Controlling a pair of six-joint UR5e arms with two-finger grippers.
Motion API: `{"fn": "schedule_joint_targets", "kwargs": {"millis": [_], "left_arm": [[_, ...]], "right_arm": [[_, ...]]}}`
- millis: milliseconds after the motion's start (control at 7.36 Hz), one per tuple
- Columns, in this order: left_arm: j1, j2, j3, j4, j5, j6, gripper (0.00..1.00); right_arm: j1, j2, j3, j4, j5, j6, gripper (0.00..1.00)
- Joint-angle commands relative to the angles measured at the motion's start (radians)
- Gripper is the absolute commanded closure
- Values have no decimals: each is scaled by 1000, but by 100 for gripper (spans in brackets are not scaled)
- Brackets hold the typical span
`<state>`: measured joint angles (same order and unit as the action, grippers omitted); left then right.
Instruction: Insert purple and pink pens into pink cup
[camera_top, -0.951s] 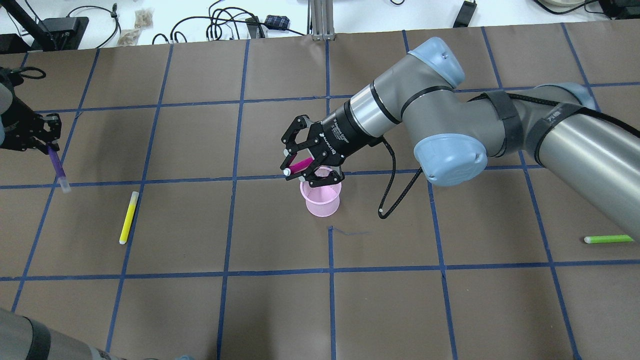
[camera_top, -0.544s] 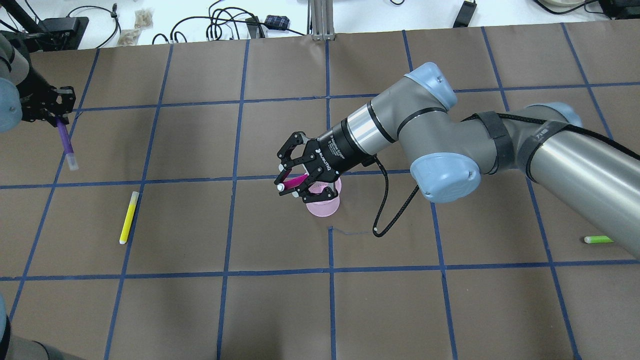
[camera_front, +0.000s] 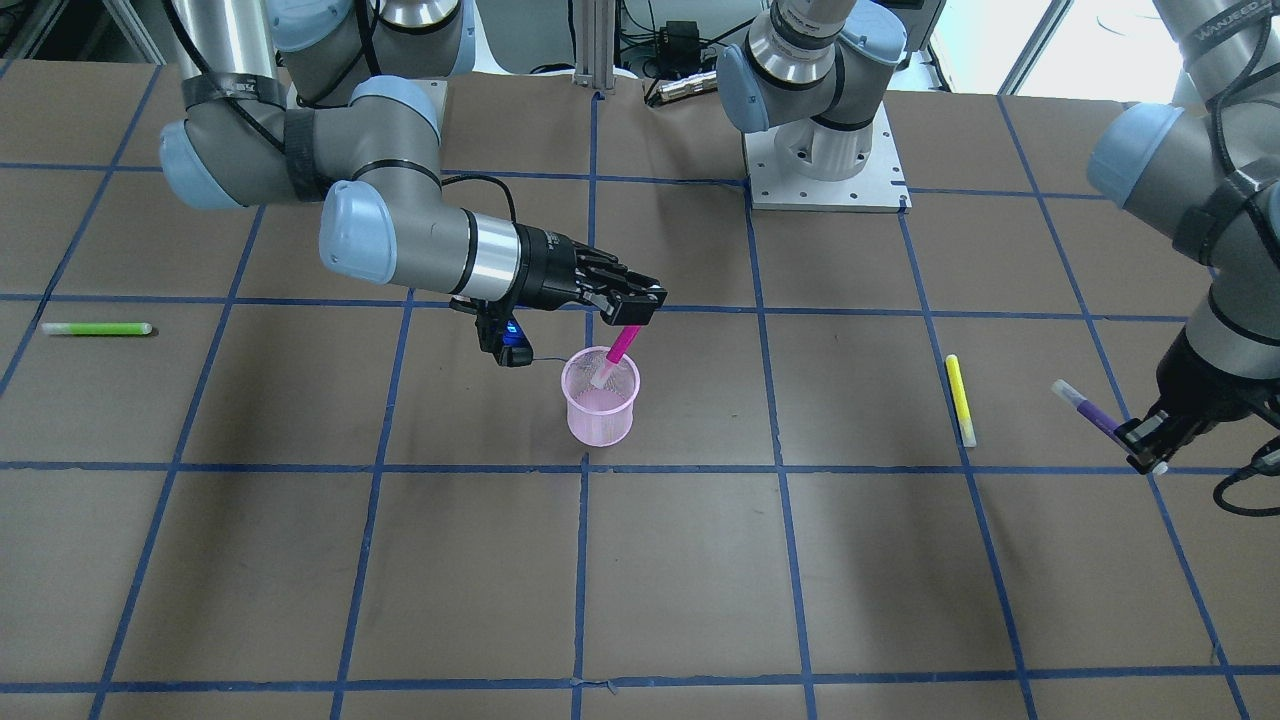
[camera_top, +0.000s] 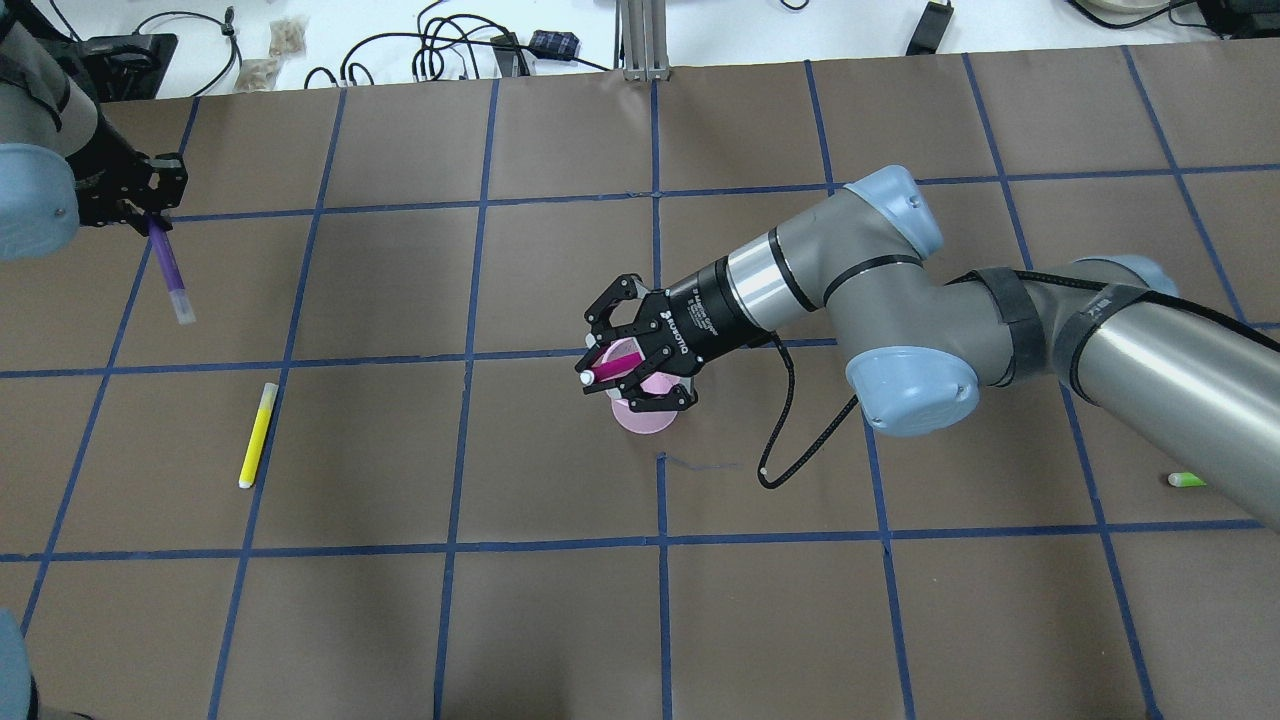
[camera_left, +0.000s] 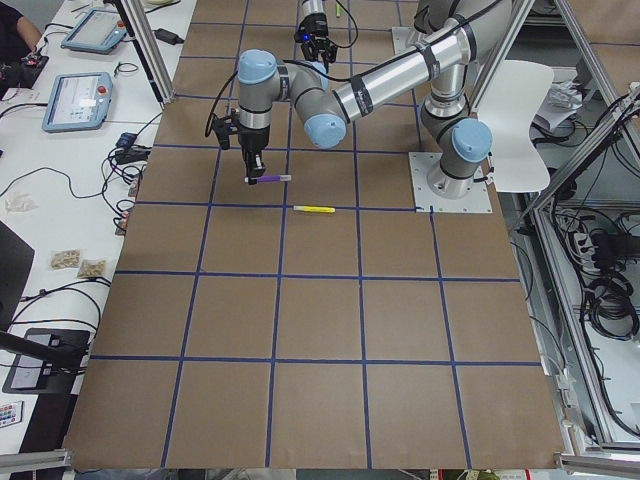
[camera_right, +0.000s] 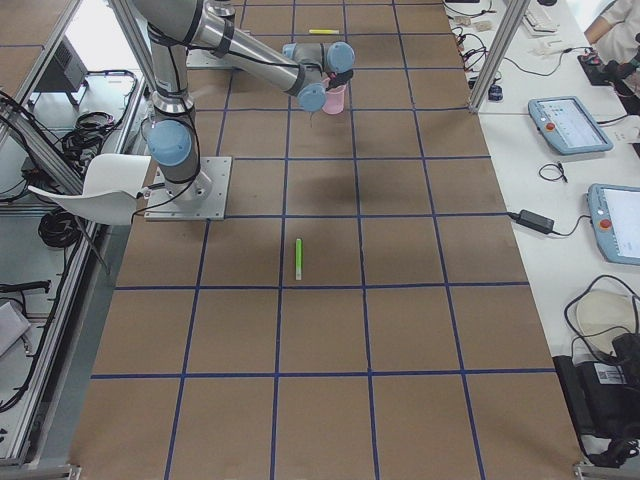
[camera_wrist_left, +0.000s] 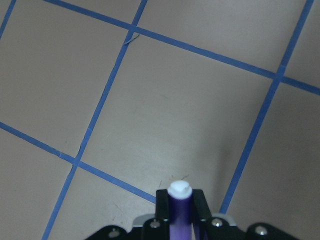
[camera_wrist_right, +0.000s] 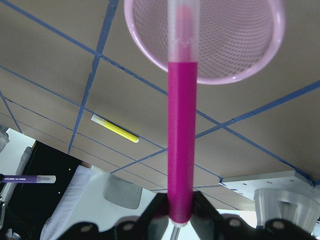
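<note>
Front view: R gripper (camera_front: 628, 320) is clamped on pink pen (camera_front: 620, 352). Pen is tilted, lower capped end inside the mouth of pink cup (camera_front: 600, 412). Cup stands upright on table (camera_front: 700, 580), near its middle. L gripper (camera_front: 1140, 450) is clamped on purple pen (camera_front: 1092, 411), off the table & well apart from cup. Yellow pen (camera_front: 961, 400) lies flat btwn cup & L gripper. Green pen (camera_front: 97, 328) lies flat at the left edge, out to the side of the R arm.

Overhead: R gripper sits right over cup & hides part of the rim; pink pen shows btwn the fingers. L gripper is at the far-left edge w/ purple pen hanging from it, clear cap at the free end. Green pen is mostly hidden by R arm.

Left side view: near arm holds purple pen roughly level above table, yellow pen just beyond it.

Right side view: R gripper is at the cup, details too small to tell. Green pen lies alone on the near side of the arm.

L wrist cam: purple pen's white end sits btwn the closed fingers, bare table grid below.

R wrist cam: pink pen runs from the closed fingers up into cup's mouth, translucent cap inside the mesh rim. Yellow pen & purple pen show in the background.
</note>
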<state>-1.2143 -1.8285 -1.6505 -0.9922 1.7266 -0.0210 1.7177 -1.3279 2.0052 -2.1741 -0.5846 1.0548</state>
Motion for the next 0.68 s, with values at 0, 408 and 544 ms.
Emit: {"fn": "schedule_joint_targets", "kwargs": {"millis": [0,408,544], "left_arm": [[-91,24,1,1,14,-80,100],[-139,54,-3,-2,43,-112,100],[-154,63,-5,-2,42,-134,100]], "right_arm": [[-7,27,4,-3,-20,-4,40],[-7,20,-11,-3,-40,8,14],[-19,15,-54,3,-145,-4,14]]}}
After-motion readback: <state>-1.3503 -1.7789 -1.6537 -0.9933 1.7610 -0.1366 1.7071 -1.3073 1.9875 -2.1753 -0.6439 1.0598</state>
